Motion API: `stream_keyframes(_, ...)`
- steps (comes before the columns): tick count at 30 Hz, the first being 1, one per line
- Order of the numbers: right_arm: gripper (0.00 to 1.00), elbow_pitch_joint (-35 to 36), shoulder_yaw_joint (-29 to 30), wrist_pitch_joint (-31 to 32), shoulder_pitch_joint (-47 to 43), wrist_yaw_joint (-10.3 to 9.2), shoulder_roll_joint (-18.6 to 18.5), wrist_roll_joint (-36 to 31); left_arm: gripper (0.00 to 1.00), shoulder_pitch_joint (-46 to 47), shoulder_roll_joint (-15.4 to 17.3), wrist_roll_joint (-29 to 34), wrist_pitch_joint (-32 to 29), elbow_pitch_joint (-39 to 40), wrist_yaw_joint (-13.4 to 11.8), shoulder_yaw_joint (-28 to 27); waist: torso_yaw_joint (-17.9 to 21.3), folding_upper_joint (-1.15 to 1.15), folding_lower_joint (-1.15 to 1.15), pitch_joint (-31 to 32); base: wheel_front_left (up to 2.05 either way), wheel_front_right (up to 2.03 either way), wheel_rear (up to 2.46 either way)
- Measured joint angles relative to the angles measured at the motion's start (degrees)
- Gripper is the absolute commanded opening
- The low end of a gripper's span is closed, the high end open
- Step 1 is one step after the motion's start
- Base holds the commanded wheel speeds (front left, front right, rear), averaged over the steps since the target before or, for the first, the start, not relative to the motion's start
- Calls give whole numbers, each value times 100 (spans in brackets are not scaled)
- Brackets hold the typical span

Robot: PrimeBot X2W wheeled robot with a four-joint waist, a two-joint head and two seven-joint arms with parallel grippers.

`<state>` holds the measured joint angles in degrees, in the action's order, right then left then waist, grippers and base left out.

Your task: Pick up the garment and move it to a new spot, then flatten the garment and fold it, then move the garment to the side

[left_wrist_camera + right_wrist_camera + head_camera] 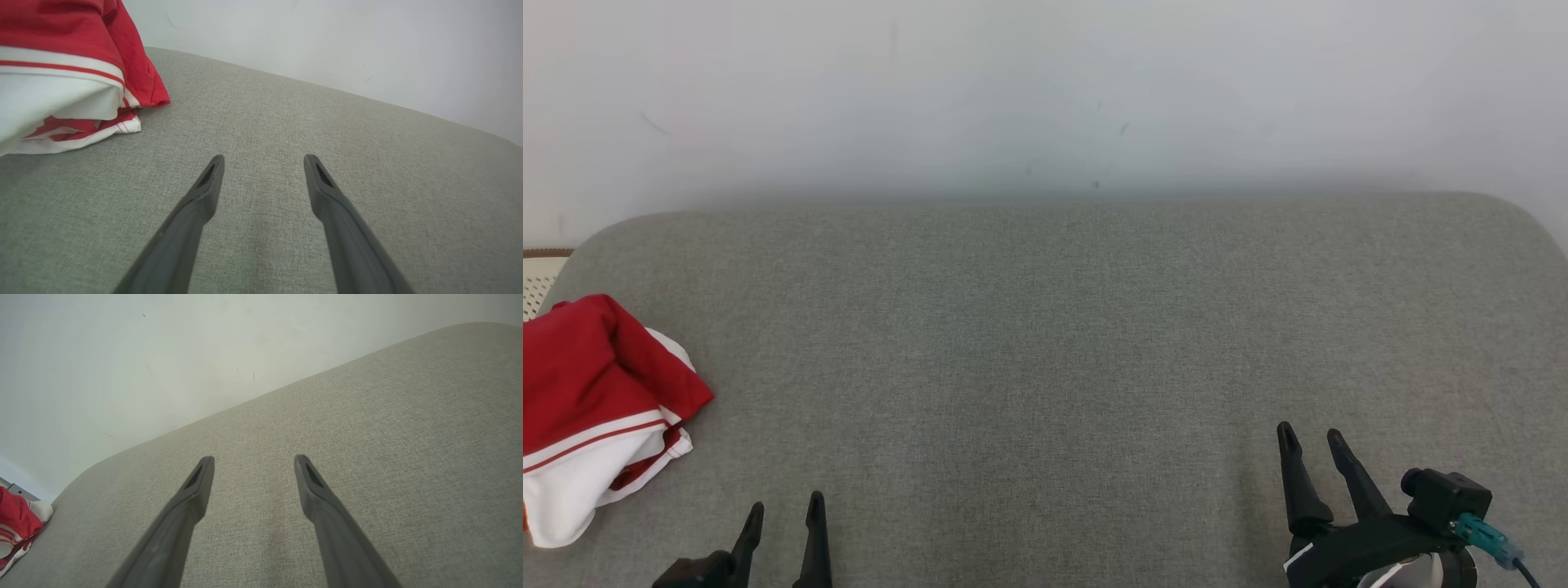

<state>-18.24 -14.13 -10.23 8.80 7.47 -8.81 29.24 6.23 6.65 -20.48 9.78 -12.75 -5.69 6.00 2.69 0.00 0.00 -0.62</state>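
Starting nearest the robot, the left gripper (pixel 786 502) sits low over the near edge of the grey padded surface (pixel 1045 327). Its two dark fingers are spread wide and nothing is caught between them; the left wrist view shows only bare fabric in the gap. The right gripper (pixel 1309 430) reaches a little further onto the pad on the opposite side, its jaws equally released and empty, touching no cloth.

A short way beyond and to the left of the left gripper lies the garment (pixel 596 392), a red and white bundle bunched at the pad's left edge. It is near those fingers but apart from them. From the left wrist it appears ahead and off to the left, with white striped hems facing the jaws and red folds heaped on top. Its longer run seems to go from near to far along the edge, though the picture's border cuts part of it off, so I cannot be sure.

The left arm is plainly the nearer one; the right stands well apart from the cloth, with the whole open middle of the pad between them. I judge the pickup not yet begun, and the reach would have to swing left and forward.

Farthest back, the pad's rounded rim meets a plain white wall (pixel 1045 98)
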Motion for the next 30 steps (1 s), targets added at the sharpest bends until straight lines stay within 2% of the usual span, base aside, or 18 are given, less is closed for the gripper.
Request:
stream_keyframes(18,100,38,-103,-226,8,0,-16,-1007,100,-5,62,878,241,59,-345,91,79,0,0,21,0,0,0)
stream_keyframes(30,100,-16,70,-346,8,0,36,-1768,100,-24,19,1326,388,-9,-294,25,119,0,0,19,0,0,0)
